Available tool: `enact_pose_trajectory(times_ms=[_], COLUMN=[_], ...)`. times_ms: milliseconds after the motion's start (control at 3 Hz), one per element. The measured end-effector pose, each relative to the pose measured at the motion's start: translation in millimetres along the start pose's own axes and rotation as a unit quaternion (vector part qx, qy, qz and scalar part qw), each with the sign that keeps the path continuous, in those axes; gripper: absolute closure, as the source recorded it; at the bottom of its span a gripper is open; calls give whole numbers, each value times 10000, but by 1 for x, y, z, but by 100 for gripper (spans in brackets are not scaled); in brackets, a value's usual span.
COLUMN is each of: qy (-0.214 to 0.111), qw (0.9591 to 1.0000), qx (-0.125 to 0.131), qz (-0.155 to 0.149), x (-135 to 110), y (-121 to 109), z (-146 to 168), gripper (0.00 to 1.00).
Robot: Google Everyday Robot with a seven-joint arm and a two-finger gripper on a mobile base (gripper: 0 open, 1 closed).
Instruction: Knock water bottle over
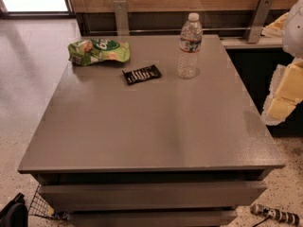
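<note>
The water bottle (189, 46) stands upright at the back right of the grey table (142, 131). It is clear and ribbed, with a white cap and a white-red-blue label band near its top. My gripper (280, 100), white and yellowish, hangs at the right edge of the view, beyond the table's right side. It is well to the right of the bottle and nearer the camera, and it touches nothing.
A green snack bag (98, 51) lies at the back left of the table. A flat black packet (141, 74) lies between the bag and the bottle. A wooden wall with metal brackets (121, 17) runs behind the table. A wire basket (40, 205) sits on the floor at lower left.
</note>
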State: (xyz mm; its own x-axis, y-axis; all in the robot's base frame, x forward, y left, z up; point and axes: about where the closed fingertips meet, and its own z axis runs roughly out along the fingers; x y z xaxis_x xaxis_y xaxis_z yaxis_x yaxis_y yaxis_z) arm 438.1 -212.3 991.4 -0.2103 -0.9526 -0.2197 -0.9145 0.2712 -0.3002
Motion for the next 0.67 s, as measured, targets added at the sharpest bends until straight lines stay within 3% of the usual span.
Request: enact_pose_trajectory(times_ms=[333, 667], qy=[0, -252], qw=[10000, 9995], qx=[1, 92], qz=[0, 143], x=[0, 6], y=[0, -15], z=[0, 7], gripper=[0, 0])
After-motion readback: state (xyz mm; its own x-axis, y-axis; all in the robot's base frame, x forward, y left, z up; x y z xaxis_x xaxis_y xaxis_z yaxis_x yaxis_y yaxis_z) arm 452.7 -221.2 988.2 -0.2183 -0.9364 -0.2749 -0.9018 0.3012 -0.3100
